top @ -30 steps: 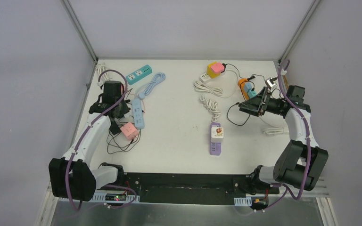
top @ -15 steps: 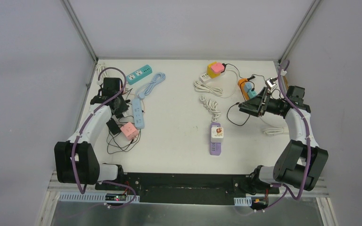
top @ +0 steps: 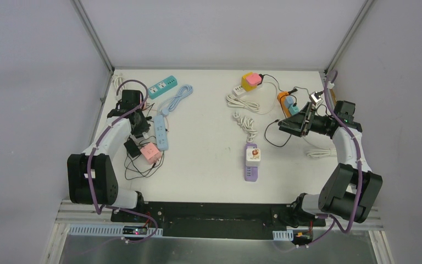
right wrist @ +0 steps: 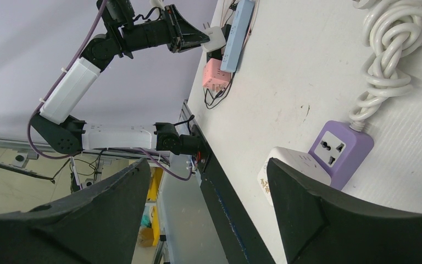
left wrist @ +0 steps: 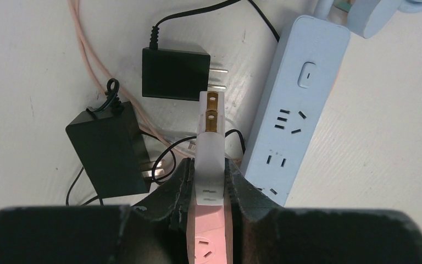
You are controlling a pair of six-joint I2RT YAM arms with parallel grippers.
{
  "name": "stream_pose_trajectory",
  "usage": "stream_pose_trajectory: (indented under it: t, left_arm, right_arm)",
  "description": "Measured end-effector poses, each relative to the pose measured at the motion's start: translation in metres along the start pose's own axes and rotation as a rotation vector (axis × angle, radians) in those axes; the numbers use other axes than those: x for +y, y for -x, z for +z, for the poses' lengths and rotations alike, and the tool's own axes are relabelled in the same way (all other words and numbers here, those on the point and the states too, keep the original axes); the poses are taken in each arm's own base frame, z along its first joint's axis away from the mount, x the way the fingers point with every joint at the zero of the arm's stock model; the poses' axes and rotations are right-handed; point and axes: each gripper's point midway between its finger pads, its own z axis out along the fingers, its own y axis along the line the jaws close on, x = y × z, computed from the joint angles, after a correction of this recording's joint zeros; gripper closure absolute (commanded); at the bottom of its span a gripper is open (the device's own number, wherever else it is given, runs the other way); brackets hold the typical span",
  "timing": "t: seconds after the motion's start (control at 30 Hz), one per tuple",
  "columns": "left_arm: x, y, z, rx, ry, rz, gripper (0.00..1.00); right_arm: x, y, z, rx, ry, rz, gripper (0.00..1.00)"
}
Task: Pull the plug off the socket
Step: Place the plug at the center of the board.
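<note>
Left arm (top: 112,135) farther forward, white plug (left wrist: 210,159) between its fingers (left wrist: 178,187)

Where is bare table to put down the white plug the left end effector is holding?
The widest bare stretch of table lies in the middle, between the blue power strip and the purple power strip. Around the left end effector and its white plug it is crowded: two black adapters and the pink cube socket.
</note>
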Motion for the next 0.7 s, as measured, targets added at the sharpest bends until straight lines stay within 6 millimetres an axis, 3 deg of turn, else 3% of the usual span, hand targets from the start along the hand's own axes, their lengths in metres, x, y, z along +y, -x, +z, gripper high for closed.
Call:
stream_pose_trajectory:
  t: [0.13, 0.33, 0.57, 0.7]
  left_arm:
    - [0.0, -0.001, 0.001, 0.006, -0.002, 0.003, 0.74]
    - [0.003, -0.001, 0.004, 0.017, 0.0, -0.002, 0.43]
    - [0.005, 0.002, 0.002, 0.017, -0.003, -0.023, 0.34]
    - [0.0, 0.007, -0.015, -0.003, -0.041, -0.026, 0.32]
  right_arm:
    - [0.0, 0.0, 0.0, 0.0, 0.0, 0.0, 0.19]
    - [0.0, 0.0, 0.0, 0.0, 0.0, 0.0, 0.19]
    - [0.0, 0.0, 0.0, 0.0, 0.0, 0.0, 0.19]
    - [0.0, 0.0, 0.0, 0.0, 0.0, 0.0, 0.19]
